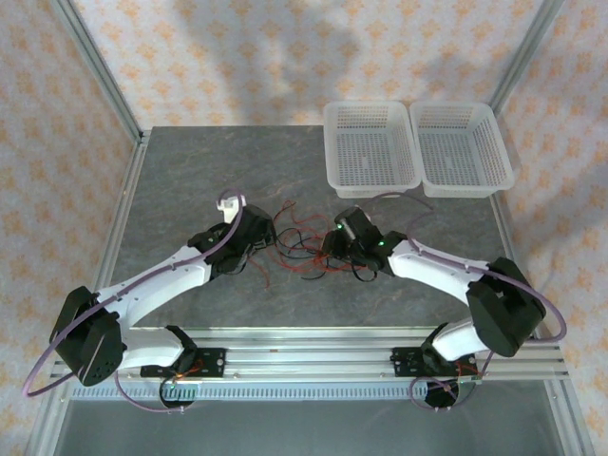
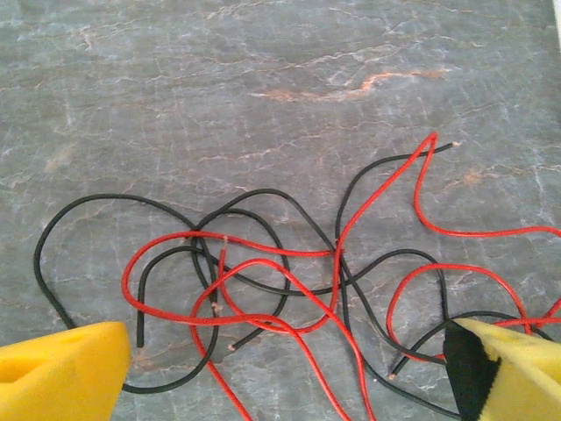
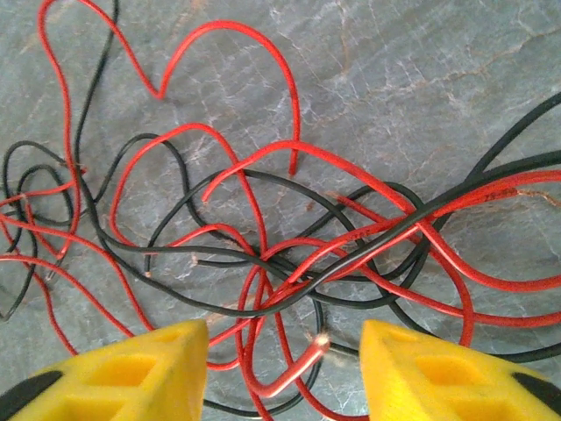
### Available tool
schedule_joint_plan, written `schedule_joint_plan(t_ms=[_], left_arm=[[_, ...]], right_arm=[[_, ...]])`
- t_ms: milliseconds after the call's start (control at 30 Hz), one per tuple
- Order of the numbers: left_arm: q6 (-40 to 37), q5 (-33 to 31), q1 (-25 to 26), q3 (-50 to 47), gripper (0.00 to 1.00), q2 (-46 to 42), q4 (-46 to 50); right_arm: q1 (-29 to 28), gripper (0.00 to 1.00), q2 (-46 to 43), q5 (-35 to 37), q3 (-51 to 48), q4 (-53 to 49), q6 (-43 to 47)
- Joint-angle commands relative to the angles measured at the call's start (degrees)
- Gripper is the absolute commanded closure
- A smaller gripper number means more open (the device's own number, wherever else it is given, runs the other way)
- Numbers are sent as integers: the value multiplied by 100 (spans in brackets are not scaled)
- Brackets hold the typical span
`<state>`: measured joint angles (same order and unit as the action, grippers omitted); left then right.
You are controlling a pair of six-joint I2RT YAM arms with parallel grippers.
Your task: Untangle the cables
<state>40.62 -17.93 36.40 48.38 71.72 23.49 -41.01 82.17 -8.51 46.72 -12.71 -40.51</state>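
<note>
Marbled grey tabletop [image 1: 190,171], patterned walls [image 1: 285,57] around, bears cables [image 1: 296,255] sprawled sideways between left gripper [image 2: 287,344] and right gripper [image 3: 282,338], the left spread, the right closing.

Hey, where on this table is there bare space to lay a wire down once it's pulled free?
The grey stone tabletop is bare at its far left, behind the red and black wire tangle and left of the two white mesh baskets. The centre, around the tangle, is crowded.

Red and black cables [image 3: 263,254], grey veined table [image 1: 190,171], yellow fingertips [image 3: 131,377], white mesh baskets [image 1: 332,152].
</note>
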Motion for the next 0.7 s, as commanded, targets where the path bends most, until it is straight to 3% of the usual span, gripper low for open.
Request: schedule_joint_plan(t_ms=[0, 200, 433, 667], left_arm=[[-191, 60, 75, -21, 5, -175, -274], [-453, 235, 244, -177, 5, -322, -685], [-1365, 246, 918, -485, 7, -517, -1501], [-2443, 31, 1722, -722, 7, -436, -2726]], right_arm=[[-27, 58, 116, 275, 34, 165, -45], [-29, 100, 269, 466, 199, 203, 88], [-29, 100, -386, 768, 786, -385, 640], [21, 100, -805, 617, 1553, -954, 1008]])
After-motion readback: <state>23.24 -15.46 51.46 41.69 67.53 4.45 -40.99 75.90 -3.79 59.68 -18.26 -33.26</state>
